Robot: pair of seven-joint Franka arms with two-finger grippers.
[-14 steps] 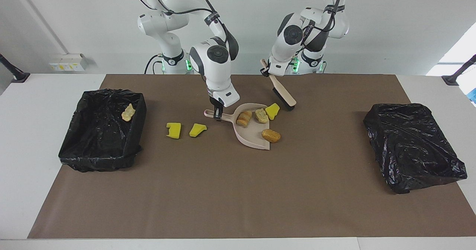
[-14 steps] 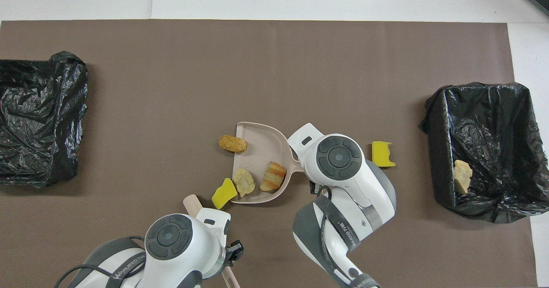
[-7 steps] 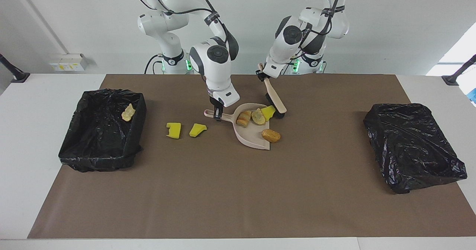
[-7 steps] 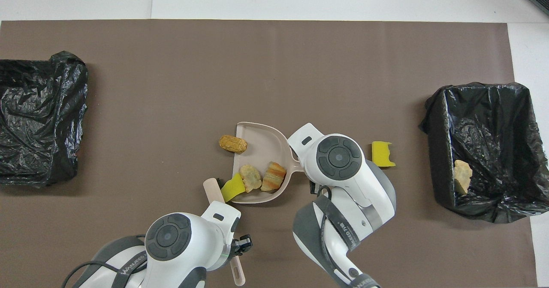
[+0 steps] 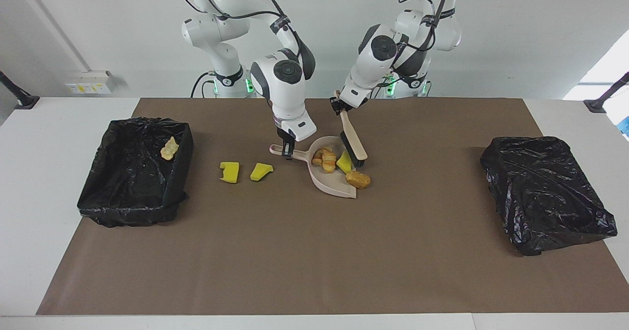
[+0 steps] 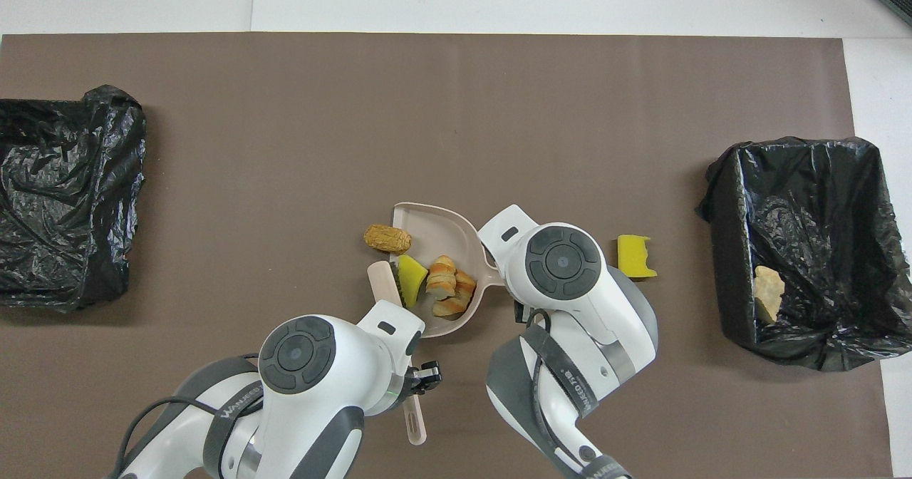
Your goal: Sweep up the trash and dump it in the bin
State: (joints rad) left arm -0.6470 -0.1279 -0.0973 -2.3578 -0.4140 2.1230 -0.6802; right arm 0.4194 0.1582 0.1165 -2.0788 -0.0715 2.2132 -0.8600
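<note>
Brush stroke just landed: yellow chunk and rolls now bunched in the pan.

My left hand is clamped on the brush handle, wrist tipped so the head slants down into the dustpan mouth; a second ago the head sat outside the pan toward the left arm's end, and one yellow sponge chunk has since been pushed in against the rolls. My right hand hasn't moved, closed on the pan handle, pinning it flat on the bench. One brown roll sits at the pan lip, half out I'd say. Two yellow pieces lie loose between pan and the bin at the right arm's end, which holds one pale lump. Second bin untouched.
</note>
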